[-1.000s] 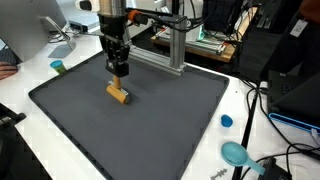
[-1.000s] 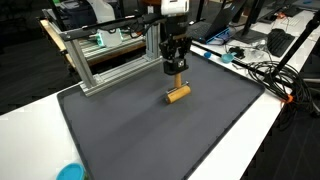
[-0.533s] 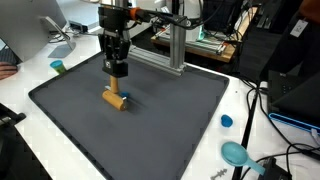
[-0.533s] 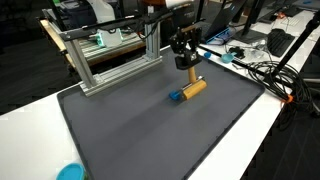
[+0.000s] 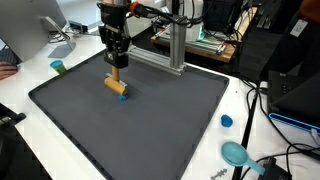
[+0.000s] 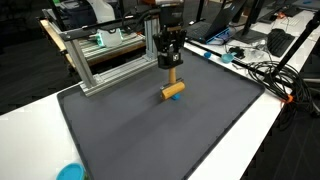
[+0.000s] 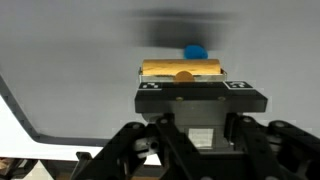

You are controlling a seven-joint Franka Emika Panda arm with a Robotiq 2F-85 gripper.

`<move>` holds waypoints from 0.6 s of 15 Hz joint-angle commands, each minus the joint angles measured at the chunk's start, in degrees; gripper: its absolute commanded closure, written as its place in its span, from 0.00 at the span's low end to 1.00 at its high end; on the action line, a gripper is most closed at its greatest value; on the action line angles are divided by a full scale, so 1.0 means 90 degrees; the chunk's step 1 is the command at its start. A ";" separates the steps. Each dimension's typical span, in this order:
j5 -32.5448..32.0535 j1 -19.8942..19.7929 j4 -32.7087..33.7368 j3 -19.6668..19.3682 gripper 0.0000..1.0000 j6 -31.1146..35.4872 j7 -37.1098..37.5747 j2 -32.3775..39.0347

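Our claw (image 5: 114, 70) points down at a slight tilt over the far part of the mat (image 5: 150, 125). Its jaws are drawn in narrow on the handle of a wooden roller (image 5: 116, 85), which sits directly beneath the fingertips. In the wrist view the roller (image 7: 182, 69) lies crosswise just past the fingertips, level from side to side. A small blue piece (image 7: 194, 52) shows beyond it. In both exterior views this blue piece sits at the roller's lower end, and it lies on the mat, separate from the roller. We cannot make out whether the roller hangs just clear of the mat or touches it. We judge that the taking hold is done and the roller is in our grip. Setting it down and opening the jaws are not yet done. Farther out, a metal frame (image 6: 105, 62) stands along the back edge of the mat, near the claw but apart from it. On the white table (image 5: 250, 110), well away from the roller, lie a blue cap (image 5: 226, 121) and a teal scoop (image 5: 235, 153).
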 commanded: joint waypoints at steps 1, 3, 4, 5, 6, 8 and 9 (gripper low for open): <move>0.0490 -0.0088 -0.0229 0.0255 0.78 -0.0119 -0.0428 -0.0268; 0.0351 -0.0044 -0.0079 0.0189 0.53 -0.0076 -0.0252 -0.0026; 0.0496 -0.0044 -0.0105 0.0247 0.53 -0.0075 -0.0352 -0.0041; 0.0563 -0.0043 -0.0120 0.0281 0.53 -0.0075 -0.0393 -0.0053; 0.0586 -0.0043 -0.0121 0.0294 0.53 -0.0075 -0.0408 -0.0057; 0.0595 -0.0054 -0.0122 0.0297 0.53 -0.0075 -0.0425 -0.0059; 0.0597 -0.0060 -0.0121 0.0296 0.78 -0.0074 -0.0432 -0.0059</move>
